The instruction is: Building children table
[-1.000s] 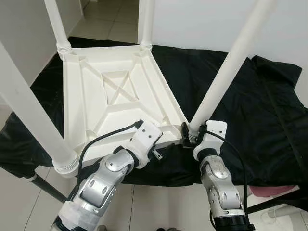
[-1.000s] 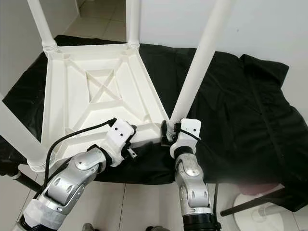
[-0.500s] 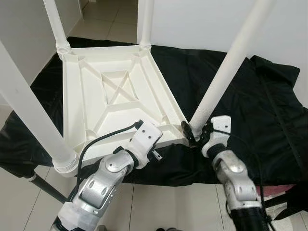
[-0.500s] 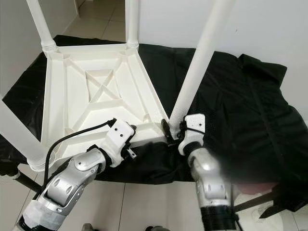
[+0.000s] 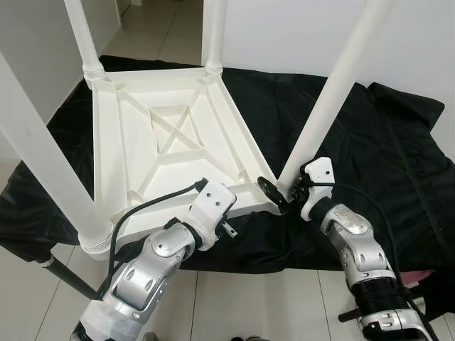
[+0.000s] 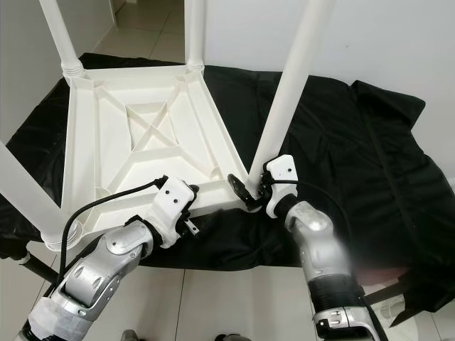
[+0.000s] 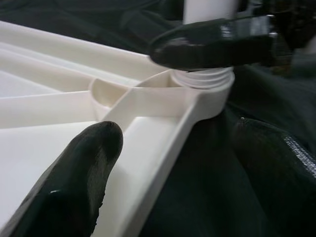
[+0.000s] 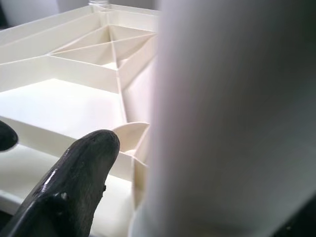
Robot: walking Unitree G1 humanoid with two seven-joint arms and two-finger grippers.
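Right gripper (image 5: 279, 193) sits spread at the base of the near-right leg (image 5: 328, 103), whose long axis leans up and away; left gripper (image 7: 163, 163) is parted over the tabletop rim (image 5: 245, 201), grasping nothing.

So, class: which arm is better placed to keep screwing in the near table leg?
Right. The right gripper sits around that leg at its base; the left gripper is open over the tabletop rim.

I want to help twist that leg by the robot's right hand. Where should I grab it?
Judging by its shape, low on the round white leg, just above the threaded socket, from the open cloth side. It leans outward, and the right pincer is already there.
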